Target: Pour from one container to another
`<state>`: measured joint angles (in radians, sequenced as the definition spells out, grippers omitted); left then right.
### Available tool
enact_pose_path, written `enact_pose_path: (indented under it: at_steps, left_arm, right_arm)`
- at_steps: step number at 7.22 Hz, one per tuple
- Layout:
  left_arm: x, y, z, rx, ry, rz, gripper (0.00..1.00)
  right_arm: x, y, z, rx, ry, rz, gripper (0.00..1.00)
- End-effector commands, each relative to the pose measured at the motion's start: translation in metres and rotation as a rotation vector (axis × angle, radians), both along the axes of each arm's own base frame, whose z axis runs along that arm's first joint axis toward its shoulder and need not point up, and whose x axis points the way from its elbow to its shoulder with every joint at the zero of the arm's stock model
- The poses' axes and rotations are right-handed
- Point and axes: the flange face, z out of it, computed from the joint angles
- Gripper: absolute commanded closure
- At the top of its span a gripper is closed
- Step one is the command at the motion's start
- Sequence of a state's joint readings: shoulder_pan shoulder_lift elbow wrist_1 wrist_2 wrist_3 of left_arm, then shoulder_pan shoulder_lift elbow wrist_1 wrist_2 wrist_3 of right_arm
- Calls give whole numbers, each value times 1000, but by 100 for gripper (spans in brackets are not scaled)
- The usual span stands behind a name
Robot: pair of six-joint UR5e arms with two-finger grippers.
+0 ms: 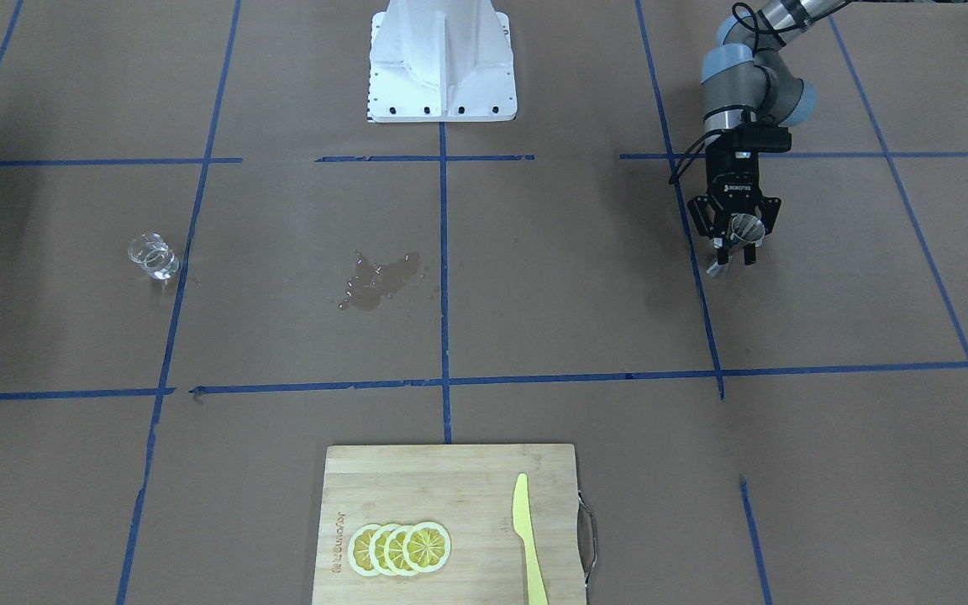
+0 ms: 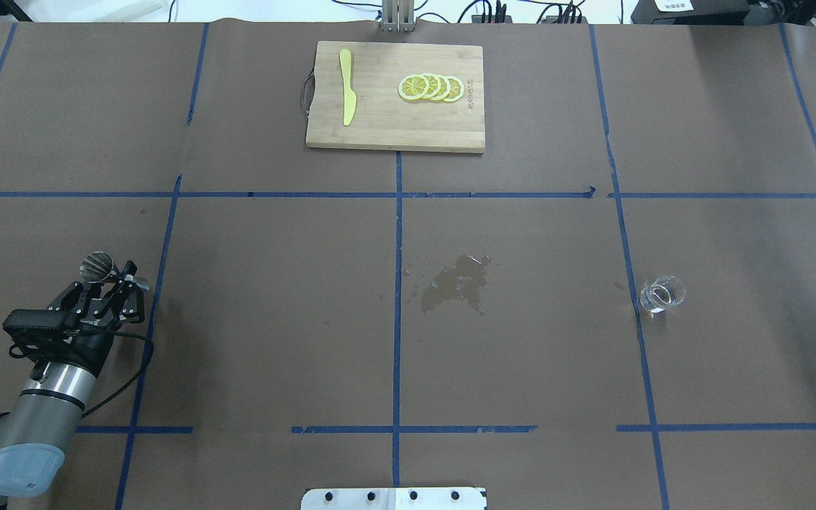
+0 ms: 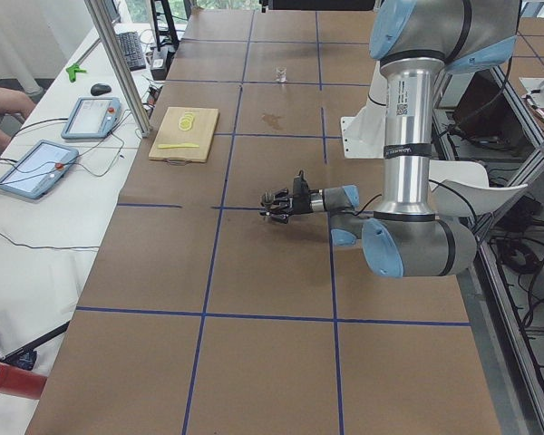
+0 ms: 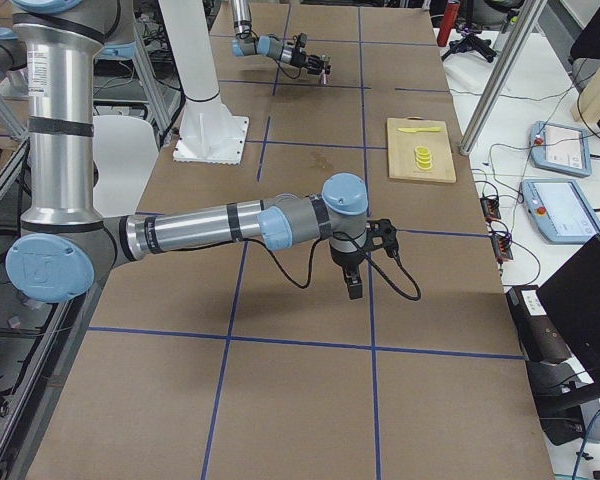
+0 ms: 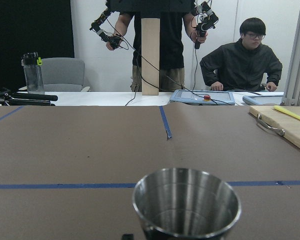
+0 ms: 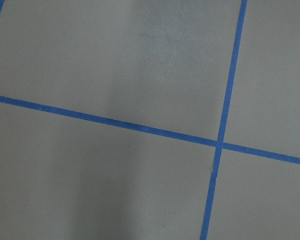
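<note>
my left gripper [image 1: 736, 245] is clamped on the small shiny steel cup [image 5: 186, 202], out at my left side of the table. the small clear glass tumbler [image 1: 153, 256] stands well apart on my right, beyond a wet spill [image 1: 379, 280]. i judge the carry and the pour are yet to do. my right gripper [image 4: 354, 290] is wide open, held up over the table.
</note>
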<state>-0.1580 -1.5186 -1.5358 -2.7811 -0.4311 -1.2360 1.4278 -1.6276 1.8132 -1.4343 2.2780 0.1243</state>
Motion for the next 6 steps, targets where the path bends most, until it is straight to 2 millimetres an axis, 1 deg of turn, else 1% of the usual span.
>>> enact_pose_path:
  at_steps: [1, 2, 3, 4, 5, 6]
  left_arm:
    - [0, 0, -1, 0, 0, 0, 54]
    - [0, 0, -1, 1, 2, -1, 60]
    - [0, 0, -1, 2, 2, -3, 91]
    - [-1, 0, -2, 2, 3, -3, 100]
    - [-1, 0, -6, 4, 11, -2, 100]
    - [-5, 0, -20, 20, 21, 2, 100]
  right_arm:
    - [0, 0, 0, 0, 0, 0, 0]
    - [0, 0, 0, 0, 0, 0, 0]
    - [0, 0, 0, 0, 0, 0, 0]
    - [0, 0, 0, 0, 0, 0, 0]
    - [0, 0, 0, 0, 0, 0, 0]
    - [1, 0, 0, 0, 0, 2, 0]
